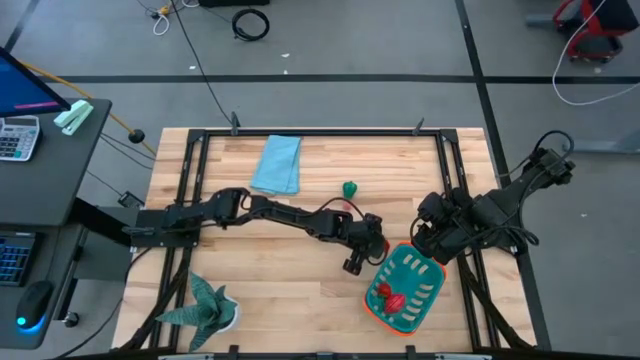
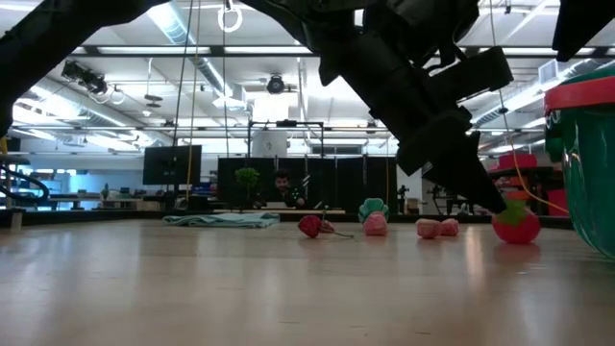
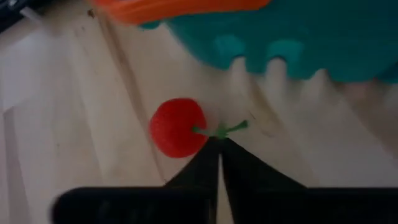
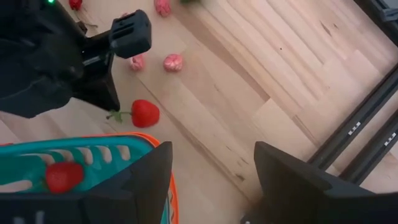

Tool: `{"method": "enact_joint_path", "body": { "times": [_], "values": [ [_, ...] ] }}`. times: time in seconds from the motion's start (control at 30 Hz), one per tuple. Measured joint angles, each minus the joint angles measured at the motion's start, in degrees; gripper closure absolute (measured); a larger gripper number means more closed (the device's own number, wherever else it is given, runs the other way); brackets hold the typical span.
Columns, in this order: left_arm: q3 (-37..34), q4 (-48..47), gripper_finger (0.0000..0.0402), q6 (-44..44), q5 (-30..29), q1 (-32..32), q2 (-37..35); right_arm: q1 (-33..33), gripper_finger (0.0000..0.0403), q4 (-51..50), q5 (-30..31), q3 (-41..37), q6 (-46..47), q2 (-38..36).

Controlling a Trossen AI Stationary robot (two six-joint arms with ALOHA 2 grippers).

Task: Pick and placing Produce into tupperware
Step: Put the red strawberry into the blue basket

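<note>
While the left gripper (image 3: 220, 149) is closing its fingers on the thin green stem of a red produce piece (image 3: 177, 127), the fruit is lying on the worktop (image 1: 300, 290) just beside the tupperware (image 1: 408, 288). In the left wrist view the fingers look pressed together at the stem, so I judge the hold is small and weak. To do this step well, the arm should rise slowly and straight, then cross the orange rim with enough height, because a swinging fruit could slip out. Two red pieces are already lying inside the container. Farther off, the right gripper (image 4: 211, 180) is waiting with fingers spread apart above the tupperware's edge.
</note>
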Motion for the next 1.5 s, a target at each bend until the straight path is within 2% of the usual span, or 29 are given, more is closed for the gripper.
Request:
{"method": "enact_joint_path", "body": {
  "times": [0.1,0.23,0.53,0.67,1.0,1.23,1.43,1.5],
  "values": [
    [0.0,0.0,0.0394,0.0,-1.5,0.4,0.0,0.0,0.0167,0.0,0.0,0.0,0.0,0.0],
    [0.0,0.0,0.0396,0.4,-7.3,0.4,0.0,0.0,0.0167,0.0,0.9,0.0,0.0,0.0],
    [0.0,0.0,0.0398,4.2,-28.1,-0.4,-0.1,0.0,0.0167,0.0,2.0,0.0,1.3,0.0],
    [0.0,-0.2,0.0399,5.8,-34.1,-0.9,-0.5,0.0,0.0167,0.0,3.1,0.0,1.5,0.0],
    [0.0,2.1,0.04,9.3,-39.4,-5.0,-4.5,0.0,0.0167,-0.4,10.6,0.0,1.8,0.0],
    [0.0,5.1,0.0401,10.8,-39.5,-9.4,-8.8,0.0,0.0167,-0.5,17.3,0.0,2.0,0.0],
    [0.1,13.6,0.0401,13.9,-39.2,-13.7,-9.9,0.0,0.0175,-0.5,18.0,0.0,1.3,0.0],
    [0.1,14.5,0.0401,14.4,-35.9,-15.1,-9.8,0.0,0.0178,-0.5,17.9,0.0,1.0,0.0]
  ]
}}
